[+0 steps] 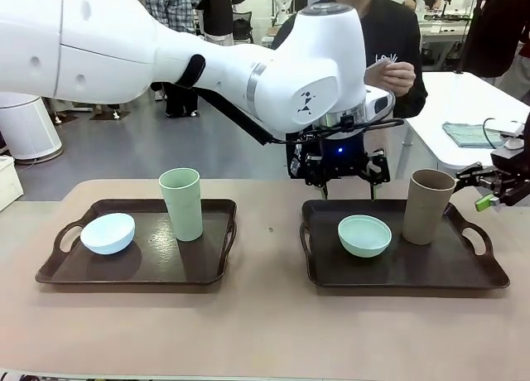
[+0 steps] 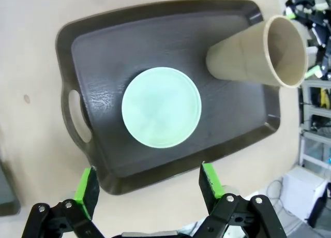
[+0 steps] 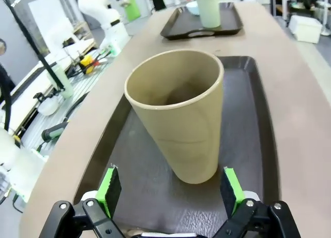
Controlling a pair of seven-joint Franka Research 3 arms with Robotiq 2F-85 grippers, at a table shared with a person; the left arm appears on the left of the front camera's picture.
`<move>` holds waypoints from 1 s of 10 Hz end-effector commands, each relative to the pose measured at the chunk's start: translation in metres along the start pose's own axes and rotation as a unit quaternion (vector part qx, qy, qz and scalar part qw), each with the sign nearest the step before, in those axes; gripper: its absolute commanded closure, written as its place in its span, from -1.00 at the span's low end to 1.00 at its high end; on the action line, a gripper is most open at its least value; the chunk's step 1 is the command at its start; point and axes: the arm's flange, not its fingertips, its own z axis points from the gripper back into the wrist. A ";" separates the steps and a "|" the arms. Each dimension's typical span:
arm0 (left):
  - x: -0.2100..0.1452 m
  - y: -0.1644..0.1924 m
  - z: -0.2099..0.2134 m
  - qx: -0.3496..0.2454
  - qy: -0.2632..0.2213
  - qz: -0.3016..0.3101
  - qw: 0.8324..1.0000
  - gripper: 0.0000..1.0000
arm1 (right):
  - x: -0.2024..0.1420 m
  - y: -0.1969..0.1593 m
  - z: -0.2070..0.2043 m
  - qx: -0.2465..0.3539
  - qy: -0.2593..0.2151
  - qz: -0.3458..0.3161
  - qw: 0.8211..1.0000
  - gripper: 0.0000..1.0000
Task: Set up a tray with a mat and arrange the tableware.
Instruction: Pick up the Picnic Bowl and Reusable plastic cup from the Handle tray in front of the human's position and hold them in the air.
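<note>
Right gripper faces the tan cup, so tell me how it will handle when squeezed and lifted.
The tan cup is tall with a narrower base, so a sideways nudge would probably tip it. It looks empty and thin-walled, likely light. Its matte, tapered wall might slip through the green pads.

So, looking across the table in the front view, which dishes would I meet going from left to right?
A small pale blue plastic bowl → tall light green handleless plastic cup → small mint green plastic bowl → tall brown-tan handleless plastic cup.
</note>
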 end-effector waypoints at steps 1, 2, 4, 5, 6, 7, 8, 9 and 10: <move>0.003 -0.005 -0.001 0.014 -0.006 0.016 1.000 -1.00 | -0.006 -0.006 -0.001 0.014 0.012 0.026 0.999 -1.00; 0.002 -0.003 -0.004 0.017 -0.007 0.008 1.000 -1.00 | -0.006 -0.006 -0.005 0.013 0.012 0.035 0.999 -1.00; 0.000 -0.003 -0.018 0.026 0.001 -0.001 1.000 -1.00 | -0.003 -0.008 -0.017 0.003 0.007 0.034 0.999 -1.00; 0.000 -0.002 -0.025 0.026 0.005 -0.006 1.000 -1.00 | -0.001 -0.010 -0.023 -0.011 0.014 0.040 0.999 -1.00; -0.002 -0.002 -0.031 0.024 0.008 -0.018 1.000 -1.00 | 0.000 -0.016 -0.028 -0.049 0.030 0.037 0.998 -1.00; -0.004 -0.003 -0.035 0.020 0.010 -0.028 0.999 -1.00 | 0.001 -0.019 -0.035 -0.056 0.037 0.036 0.997 -1.00; -0.003 -0.001 -0.038 0.029 0.010 -0.025 0.999 -1.00 | 0.003 -0.020 -0.041 -0.047 0.039 0.036 0.997 -1.00; -0.001 0.005 -0.042 0.033 0.010 -0.018 0.999 -1.00 | 0.004 -0.020 -0.046 -0.043 0.037 0.038 0.998 -1.00; 0.002 0.013 -0.049 0.032 0.016 -0.009 0.999 -1.00 | 0.006 -0.020 -0.052 -0.037 0.039 0.041 0.998 -1.00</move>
